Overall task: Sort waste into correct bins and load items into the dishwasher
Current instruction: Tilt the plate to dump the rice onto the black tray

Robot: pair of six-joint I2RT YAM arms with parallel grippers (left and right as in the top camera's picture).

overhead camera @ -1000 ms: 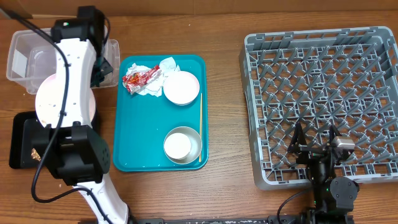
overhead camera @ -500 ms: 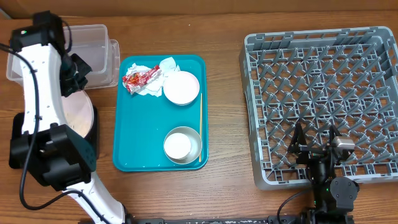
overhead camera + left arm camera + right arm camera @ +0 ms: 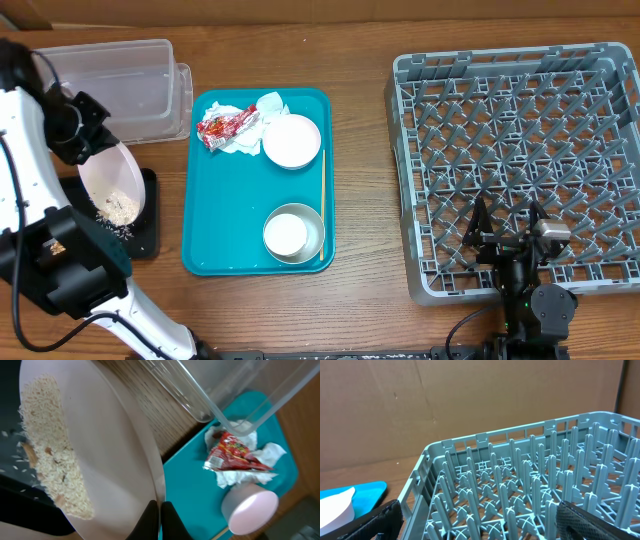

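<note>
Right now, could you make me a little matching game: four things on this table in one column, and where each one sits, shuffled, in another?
Things:
1. dinner plate
2. snack wrapper
3. chopstick
4. steel-sided bowl

Places:
A. along the right edge of the teal tray
B. tilted over the black tray, with rice on it
C. at the teal tray's end nearest the robot
D. on the napkins at the teal tray's far end

Pairs: 1-B, 2-D, 3-A, 4-C
</note>
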